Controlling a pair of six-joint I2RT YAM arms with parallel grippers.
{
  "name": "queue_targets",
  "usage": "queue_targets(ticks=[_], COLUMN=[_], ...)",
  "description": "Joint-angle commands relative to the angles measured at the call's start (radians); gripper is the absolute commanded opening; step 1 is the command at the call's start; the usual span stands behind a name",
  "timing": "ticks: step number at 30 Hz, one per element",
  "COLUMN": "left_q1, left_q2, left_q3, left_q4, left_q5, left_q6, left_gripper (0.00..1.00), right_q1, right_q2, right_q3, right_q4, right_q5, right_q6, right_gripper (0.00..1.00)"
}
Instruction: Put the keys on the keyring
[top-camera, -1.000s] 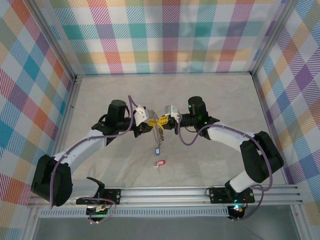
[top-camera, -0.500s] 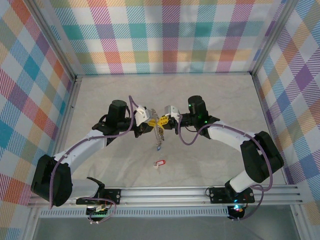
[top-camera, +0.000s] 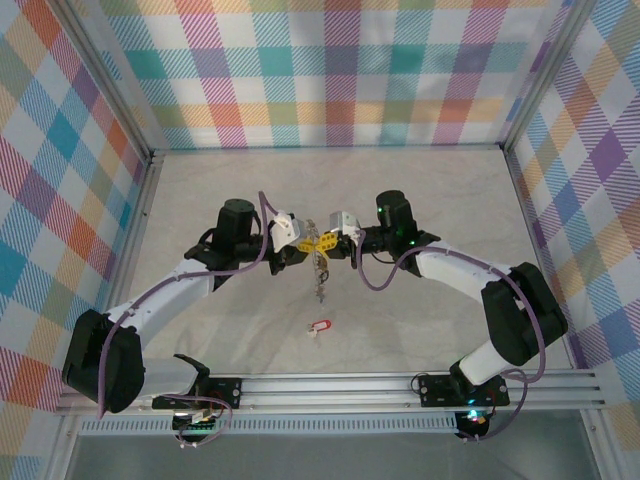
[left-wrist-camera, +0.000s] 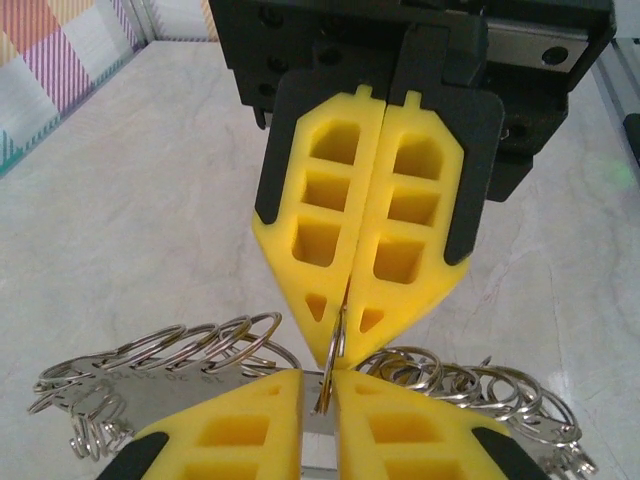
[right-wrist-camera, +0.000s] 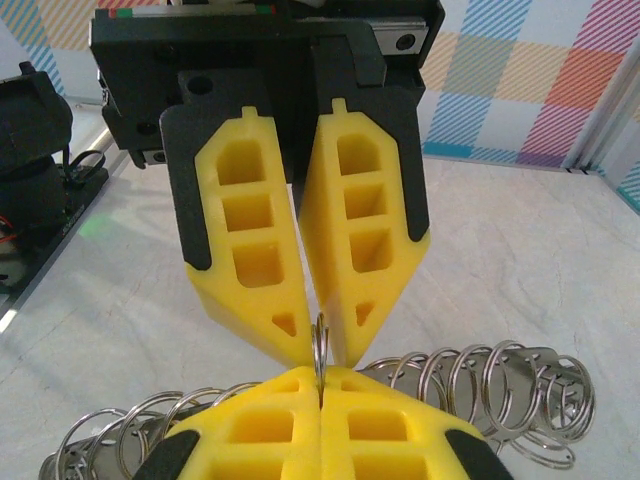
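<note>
Left gripper (left-wrist-camera: 320, 385): jaws nearly shut, loose around the keyring (left-wrist-camera: 334, 350), which is seen edge-on.
Right gripper (right-wrist-camera: 320, 378): jaws shut, the same ring pinched from the opposite side.
Keys (top-camera: 319, 278): hung in a bunch under both jaws, above the bench (top-camera: 220, 190).
Red-tagged key (top-camera: 319, 327): laid on the bench, nearer the arm bases.
Change: the bunch hangs about as high as a second ago; the red-tagged key is unmoved.

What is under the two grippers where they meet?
A bunch of small metal rings hangs under the left gripper and right gripper, the right one pinching a thin metal ring. They cover where the bunch is attached; what else hangs in it is too small to tell.
</note>
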Motion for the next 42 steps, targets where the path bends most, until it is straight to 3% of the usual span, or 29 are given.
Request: queue_targets(ticks=[1,6,8,12,16,25,42], left_q1=[-0.009,-0.009,-0.009,-0.007,0.01,0.032,0.032], left_q2=[0.001,0.013,0.013,-0.005,-0.019,-0.033,-0.042], left_q3=[0.04,0.054,0.056,0.043,0.027,0.012,0.013], left_q4=[0.025,-0.013,-0.021,0.031,0.125,0.21,0.208], left_q5=[0.049,0.064,0.073,0.08,0.115,0.149,0.163], left_q6=[0.018,0.048,0.056,0.024,-0.051,-0.114,-0.119], left_gripper=[0.15,0.0,0.0,0.0,0.0,0.0,0.0], right_q1=[0.006,0.006,0.006,0.005,0.003,-0.006,-0.012], right_q2=[-0.024,-0.027,-0.029,-0.044,-0.065,-0.084,-0.055], right_q3=[0.033,0.031,0.031,0.007,-0.033,-0.068,-0.025], right_q4=[0.001,0.015,0.021,0.055,0.136,0.211,0.164], right_q5=[-0.056,-0.054,-0.052,-0.047,-0.044,-0.051,-0.108], right_q6=[-0.022,-0.012,-0.006,0.012,0.075,0.144,0.123], right_gripper=[0.0,0.0,0.0,0.14,0.18,0.18,0.12])
